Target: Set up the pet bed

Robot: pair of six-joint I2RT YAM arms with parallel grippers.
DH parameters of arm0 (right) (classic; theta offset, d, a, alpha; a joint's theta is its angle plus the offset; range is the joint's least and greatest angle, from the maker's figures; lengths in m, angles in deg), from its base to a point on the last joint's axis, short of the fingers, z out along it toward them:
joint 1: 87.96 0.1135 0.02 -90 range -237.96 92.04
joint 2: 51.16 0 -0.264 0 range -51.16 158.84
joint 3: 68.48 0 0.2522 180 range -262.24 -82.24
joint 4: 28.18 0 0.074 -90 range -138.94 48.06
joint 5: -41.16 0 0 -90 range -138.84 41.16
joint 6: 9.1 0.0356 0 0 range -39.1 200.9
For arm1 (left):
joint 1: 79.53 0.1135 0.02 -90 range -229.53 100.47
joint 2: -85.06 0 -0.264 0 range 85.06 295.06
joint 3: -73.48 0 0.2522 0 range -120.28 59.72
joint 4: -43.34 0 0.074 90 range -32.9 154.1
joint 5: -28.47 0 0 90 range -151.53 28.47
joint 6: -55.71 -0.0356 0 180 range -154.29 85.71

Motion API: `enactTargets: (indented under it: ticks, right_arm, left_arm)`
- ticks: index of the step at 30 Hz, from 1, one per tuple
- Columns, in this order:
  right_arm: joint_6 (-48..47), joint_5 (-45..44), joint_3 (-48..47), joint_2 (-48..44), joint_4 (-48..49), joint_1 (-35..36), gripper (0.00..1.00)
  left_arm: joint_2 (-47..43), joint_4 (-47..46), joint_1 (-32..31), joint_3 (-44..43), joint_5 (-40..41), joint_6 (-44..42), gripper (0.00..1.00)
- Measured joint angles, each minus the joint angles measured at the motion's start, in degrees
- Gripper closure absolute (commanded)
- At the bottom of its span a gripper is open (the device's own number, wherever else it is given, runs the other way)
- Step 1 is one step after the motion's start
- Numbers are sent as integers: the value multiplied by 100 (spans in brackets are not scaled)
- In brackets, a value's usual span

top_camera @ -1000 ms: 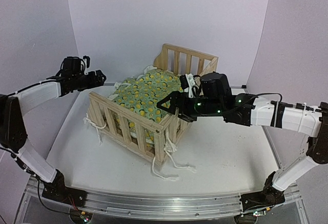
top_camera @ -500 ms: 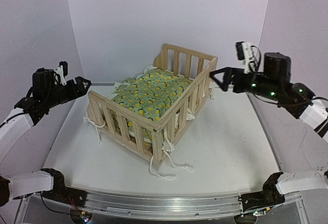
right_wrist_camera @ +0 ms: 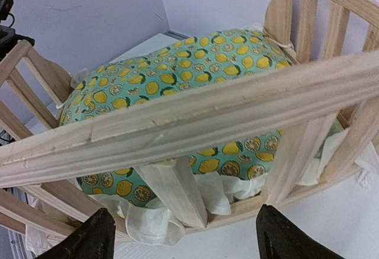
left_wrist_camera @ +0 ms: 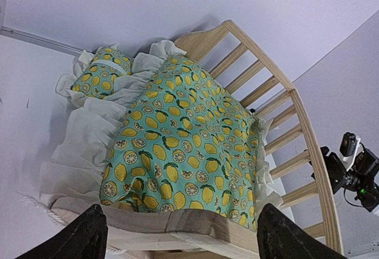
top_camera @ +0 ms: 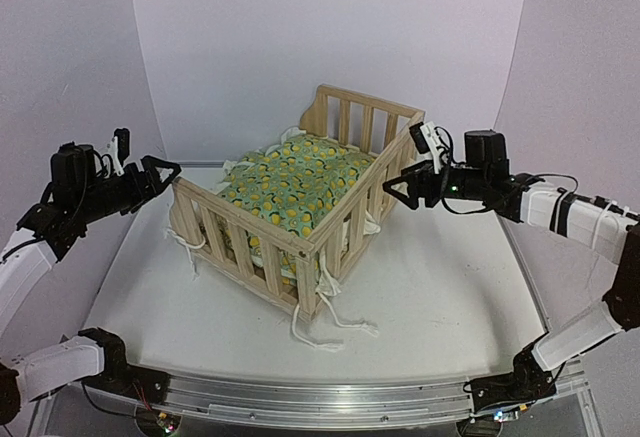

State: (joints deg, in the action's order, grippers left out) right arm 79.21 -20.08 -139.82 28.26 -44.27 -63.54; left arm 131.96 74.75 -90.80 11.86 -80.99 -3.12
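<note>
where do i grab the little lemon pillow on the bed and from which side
Pinch the small lemon-print pillow across its short width, coming down from above on the low, rail-free side. It lies flat on the cream ruffle there, while the tall rails of the pale wooden slatted frame block the other sides. The open left claw looks better placed.

Lemon-print cushion [left_wrist_camera: 183,146] fills the pet bed [left_wrist_camera: 278,81]; matching pillow [left_wrist_camera: 102,76] sits at its ruffled corner; left end effector [left_wrist_camera: 186,238] gapes wide.
</note>
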Motion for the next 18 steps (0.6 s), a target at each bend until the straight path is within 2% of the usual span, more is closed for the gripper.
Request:
enactTargets:
  ticks: [4,9,10,15,16,18]
  right_arm:
    - [-111,195,39,203,627,76,20]
    - [-92,17,46,623,1292,258,31]
    - [-81,-33,46,710,1401,302,36]
    - [22,-385,107,931,1810,522,84]
    - [-7,-474,175,918,1937,549,91]
    - [-310,-774,363,850,2229,629,94]
  left_arm:
    - [-42,-39,0,15,-256,122,13]
    - [118,-116,0,37,-564,212,16]
    - [162,-118,0,37,-605,221,16]
    - [214,-175,0,66,-723,345,18]
    - [234,-208,0,68,-769,376,19]
    - [293,-278,-2,70,-852,439,19]
